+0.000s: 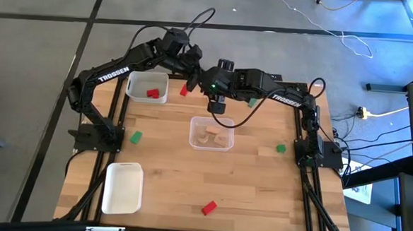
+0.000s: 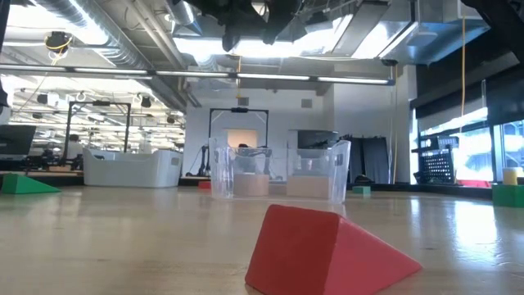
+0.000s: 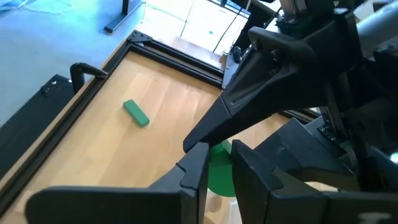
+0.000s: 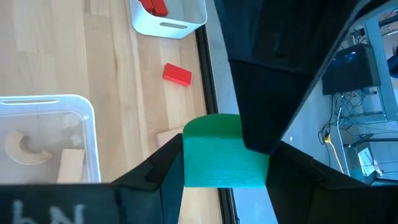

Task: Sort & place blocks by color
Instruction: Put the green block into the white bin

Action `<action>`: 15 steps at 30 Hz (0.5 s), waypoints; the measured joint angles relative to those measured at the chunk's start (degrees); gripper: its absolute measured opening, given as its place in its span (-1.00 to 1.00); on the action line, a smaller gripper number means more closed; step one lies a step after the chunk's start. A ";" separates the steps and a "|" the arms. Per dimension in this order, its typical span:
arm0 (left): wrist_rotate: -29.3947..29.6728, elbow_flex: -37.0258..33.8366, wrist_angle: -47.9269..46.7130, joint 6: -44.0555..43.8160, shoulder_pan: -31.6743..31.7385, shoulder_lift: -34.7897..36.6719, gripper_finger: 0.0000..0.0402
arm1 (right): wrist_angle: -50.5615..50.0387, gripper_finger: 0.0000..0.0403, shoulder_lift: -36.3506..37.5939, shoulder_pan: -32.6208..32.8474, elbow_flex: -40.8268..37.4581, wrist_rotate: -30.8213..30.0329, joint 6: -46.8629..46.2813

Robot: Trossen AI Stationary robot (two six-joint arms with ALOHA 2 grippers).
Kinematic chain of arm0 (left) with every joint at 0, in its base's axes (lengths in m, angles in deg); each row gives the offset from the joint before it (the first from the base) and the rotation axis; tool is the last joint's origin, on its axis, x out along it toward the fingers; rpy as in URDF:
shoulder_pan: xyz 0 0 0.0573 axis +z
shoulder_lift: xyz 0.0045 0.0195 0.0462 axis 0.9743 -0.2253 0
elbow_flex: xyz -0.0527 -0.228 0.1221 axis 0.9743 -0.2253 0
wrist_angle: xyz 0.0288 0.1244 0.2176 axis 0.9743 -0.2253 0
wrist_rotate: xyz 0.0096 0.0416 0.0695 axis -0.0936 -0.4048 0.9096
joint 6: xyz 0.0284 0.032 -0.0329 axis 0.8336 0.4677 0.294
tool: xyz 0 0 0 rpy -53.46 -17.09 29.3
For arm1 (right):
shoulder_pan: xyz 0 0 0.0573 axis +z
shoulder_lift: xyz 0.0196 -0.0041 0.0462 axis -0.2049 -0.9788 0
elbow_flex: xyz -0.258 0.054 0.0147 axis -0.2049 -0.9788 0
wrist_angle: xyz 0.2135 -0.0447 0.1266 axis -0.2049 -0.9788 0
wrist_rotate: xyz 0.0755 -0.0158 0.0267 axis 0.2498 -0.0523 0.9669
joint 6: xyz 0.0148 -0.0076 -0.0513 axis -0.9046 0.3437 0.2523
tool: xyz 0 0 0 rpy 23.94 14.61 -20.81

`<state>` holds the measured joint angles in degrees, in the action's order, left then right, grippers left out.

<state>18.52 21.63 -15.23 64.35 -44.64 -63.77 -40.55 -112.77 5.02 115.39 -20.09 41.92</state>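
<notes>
Two grippers meet at the table's twelve o'clock edge. Nearest the front, at six o'clock, lies a red wedge (image 1: 209,207); the empty white tray (image 1: 122,188) sits at eight o'clock. At centre, the clear tray (image 1: 212,133) holds the light-wood blocks. Beyond it, the right gripper (image 4: 224,163) clamps a green block (image 4: 222,155); the left gripper (image 3: 219,163), nearly closed, holds nothing visible. A clean handover probably needs the left fingers opened before any release.
</notes>
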 joint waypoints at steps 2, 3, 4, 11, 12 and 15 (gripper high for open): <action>0.59 -0.02 0.56 -0.14 0.21 0.14 -0.81 | 0.02 -0.14 0.00 0.00 0.00 -0.08 0.00; 0.33 -0.02 1.00 -0.16 0.36 0.22 -0.86 | 0.17 -0.14 0.02 -0.02 0.00 -0.10 0.00; -0.19 -0.02 1.44 -0.16 0.52 0.22 -0.91 | 0.21 -0.14 0.02 -0.02 0.02 -0.13 0.00; -1.05 3.41 0.86 0.07 1.26 0.17 -0.99 | 0.79 -0.14 0.24 0.00 0.15 -0.35 -0.01; -0.01 4.50 -0.50 0.04 1.59 0.17 -0.99 | 0.72 -0.14 0.34 0.02 0.19 -0.41 0.02; 2.99 8.91 -5.36 0.15 2.51 0.02 -0.99 | 0.73 -0.14 0.52 0.07 0.28 -0.41 0.00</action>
<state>21.51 30.53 -20.59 64.51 -42.14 -63.75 -39.81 -112.25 5.08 115.68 -20.50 41.92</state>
